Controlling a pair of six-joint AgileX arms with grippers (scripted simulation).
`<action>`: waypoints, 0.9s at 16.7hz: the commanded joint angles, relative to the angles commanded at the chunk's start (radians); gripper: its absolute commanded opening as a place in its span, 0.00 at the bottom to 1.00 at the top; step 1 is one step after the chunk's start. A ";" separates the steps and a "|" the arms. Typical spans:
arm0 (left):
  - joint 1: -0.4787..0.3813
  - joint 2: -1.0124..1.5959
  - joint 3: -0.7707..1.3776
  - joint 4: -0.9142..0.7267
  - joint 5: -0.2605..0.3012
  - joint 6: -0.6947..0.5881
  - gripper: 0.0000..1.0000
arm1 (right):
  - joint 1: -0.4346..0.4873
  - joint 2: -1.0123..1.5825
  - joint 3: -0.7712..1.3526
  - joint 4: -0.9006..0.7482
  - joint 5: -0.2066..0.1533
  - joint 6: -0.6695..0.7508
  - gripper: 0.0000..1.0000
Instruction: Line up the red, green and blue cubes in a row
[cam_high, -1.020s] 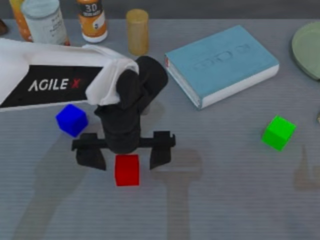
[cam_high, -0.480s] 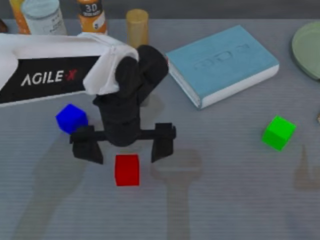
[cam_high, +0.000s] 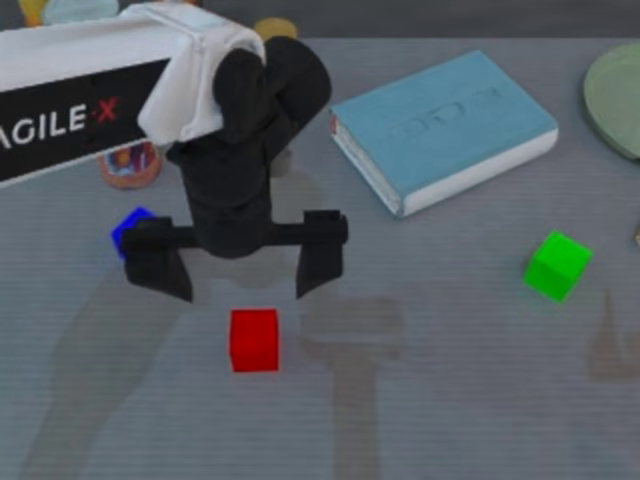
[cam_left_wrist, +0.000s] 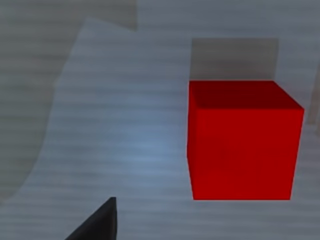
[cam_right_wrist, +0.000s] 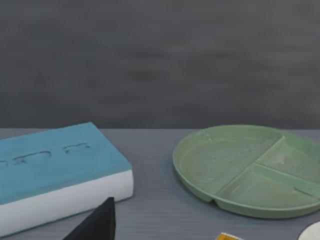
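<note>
The red cube (cam_high: 254, 340) sits on the table left of centre and fills much of the left wrist view (cam_left_wrist: 244, 142). My left gripper (cam_high: 240, 283) hangs open just behind and above it, with one finger (cam_high: 163, 272) on either side and nothing between them. That gripper hides most of the blue cube (cam_high: 129, 226), of which only a corner shows at the left. Alone at the right lies the green cube (cam_high: 556, 265). My right arm is outside the top view. One dark finger (cam_right_wrist: 99, 224) of it shows in the right wrist view, set wide to one side.
A light-blue book (cam_high: 445, 130) lies at the back centre, also in the right wrist view (cam_right_wrist: 50, 165). A green divided plate (cam_high: 615, 95) sits at the back right (cam_right_wrist: 250, 170). An orange-labelled bottle (cam_high: 128, 165) and a tan cylinder (cam_high: 275, 27) peek out beside the left arm.
My left gripper has risen and drawn back from the red cube, still open. The arm now covers the bottles and most of the blue cube. No cube has moved.
</note>
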 joint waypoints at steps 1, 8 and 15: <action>-0.005 0.004 -0.002 0.003 0.000 0.000 1.00 | 0.000 0.000 0.000 0.000 0.000 0.000 1.00; 0.098 -0.215 -0.186 0.130 -0.009 0.011 1.00 | 0.032 0.215 0.208 -0.143 0.000 -0.080 1.00; 0.347 -0.872 -0.695 0.467 -0.021 0.132 1.00 | 0.115 0.895 0.721 -0.517 -0.001 -0.286 1.00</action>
